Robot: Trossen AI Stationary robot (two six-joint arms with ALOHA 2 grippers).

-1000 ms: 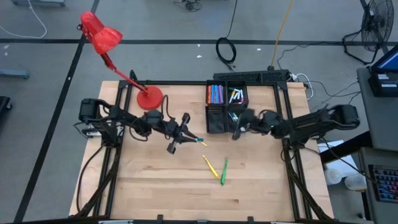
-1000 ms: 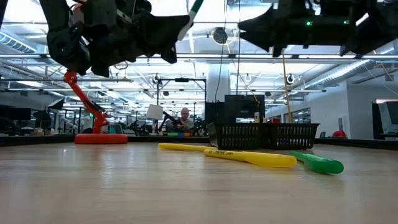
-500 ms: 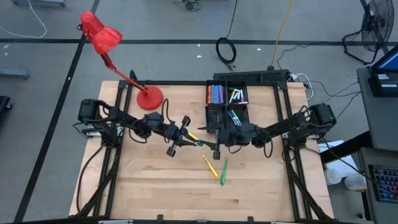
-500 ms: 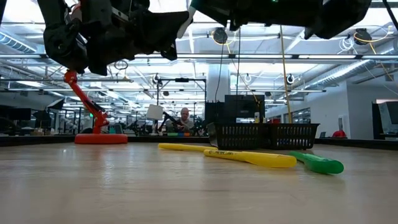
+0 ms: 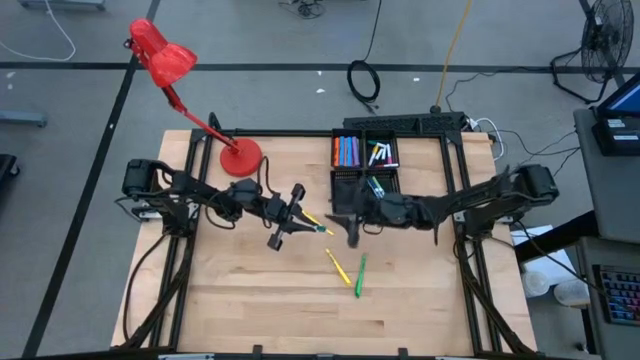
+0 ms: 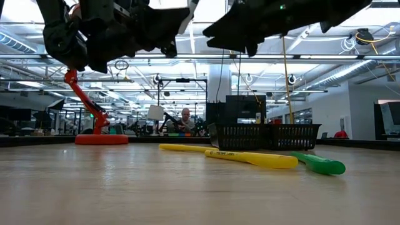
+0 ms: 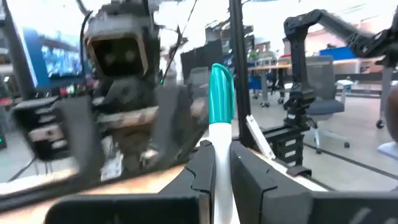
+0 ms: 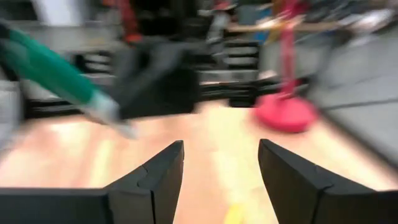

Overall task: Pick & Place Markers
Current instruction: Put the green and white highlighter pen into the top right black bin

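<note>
My left gripper (image 5: 303, 217) hangs over the middle of the table, shut on a white marker with a teal cap (image 7: 221, 93). The marker stands steeply, cap end up. My right gripper (image 5: 340, 226) stands open just to the right of that cap end, facing it, with nothing between its fingers (image 8: 221, 155). The right wrist view shows the held marker (image 8: 53, 71) ahead of them. A yellow marker (image 5: 338, 266) and a green marker (image 5: 359, 274) lie flat on the table nearer the front edge. The black tray (image 5: 348, 192) at the back holds more markers. My left gripper pinches the marker's white body (image 7: 221, 138) between its two fingers. The fingers lie across the marker, about level and pointing toward the table's right. The teal cap end sticks up above the fingertips. The marker is lifted clear of the table (image 6: 195, 6).
A red desk lamp stands on its base (image 5: 240, 158) at the back left. In the low view a person (image 6: 185, 119) sits far behind the table. Bare wood lies along the front and left of the table (image 5: 250, 300).
My right gripper has left the tray and swung toward the table's left, stopping in front of the marker held by my left gripper. It has tipped up to about level.
</note>
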